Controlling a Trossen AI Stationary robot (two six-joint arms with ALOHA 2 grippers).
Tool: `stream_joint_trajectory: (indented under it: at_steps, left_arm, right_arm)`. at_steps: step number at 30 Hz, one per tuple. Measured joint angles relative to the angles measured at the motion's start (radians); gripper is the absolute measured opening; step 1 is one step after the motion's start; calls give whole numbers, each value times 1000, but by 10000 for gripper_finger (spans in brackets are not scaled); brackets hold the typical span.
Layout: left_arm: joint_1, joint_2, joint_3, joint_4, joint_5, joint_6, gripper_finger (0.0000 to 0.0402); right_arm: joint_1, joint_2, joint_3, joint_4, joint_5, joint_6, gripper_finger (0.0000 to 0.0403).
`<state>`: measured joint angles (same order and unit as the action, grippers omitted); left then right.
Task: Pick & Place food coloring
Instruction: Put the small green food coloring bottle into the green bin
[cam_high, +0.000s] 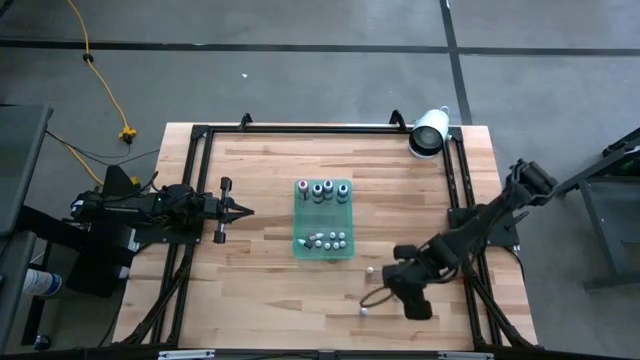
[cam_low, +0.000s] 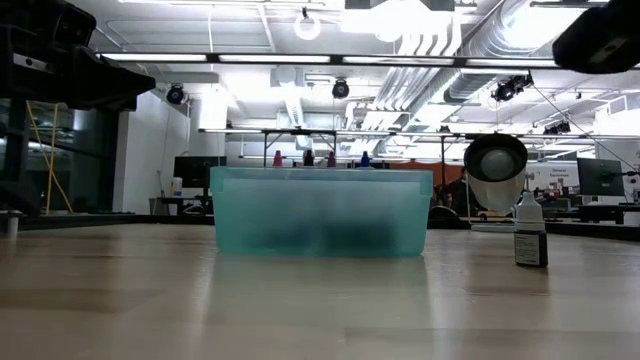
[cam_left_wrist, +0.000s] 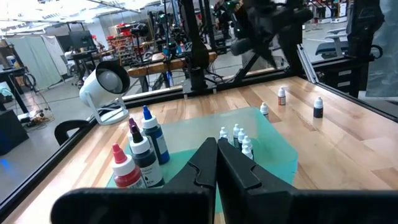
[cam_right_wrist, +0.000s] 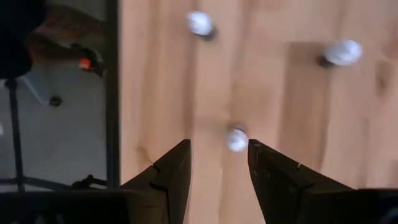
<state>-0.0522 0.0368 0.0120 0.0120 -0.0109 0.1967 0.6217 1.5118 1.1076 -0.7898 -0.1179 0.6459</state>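
Green tray (cam_high: 325, 246), table centre: holds food coloring bottles (cam_high: 322, 190), large ones at the far end, small whitish ones at the near end. Three loose small bottles (cam_high: 369, 270) on bare wood right of the tray.

Right gripper (cam_right_wrist: 217, 163): above those loose bottles, near the table's front-right edge; jaws apart, one bottle (cam_right_wrist: 236, 139) below, between them.

Left gripper (cam_high: 246, 210): left of tray, jaws together.

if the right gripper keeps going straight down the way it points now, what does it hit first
Most likely the small white-capped bottle standing on the wooden table. It sits between the open fingers of the right gripper, directly in its line. How far below it stands is unclear.
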Motion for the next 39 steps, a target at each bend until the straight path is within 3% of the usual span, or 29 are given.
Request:
stream_joint_trajectory:
  at_steps: [11,24,39]
  left_arm:
    - [0,0,0,0,0,0,0]
    - [0,0,0,0,0,0,0]
    - [0,0,0,0,0,0,0]
  right_arm:
    - [55,109,9,194,-12,-282,148]
    - [34,296,183,137,79,-626,148]
    - [4,439,285,91,103,-715,148]
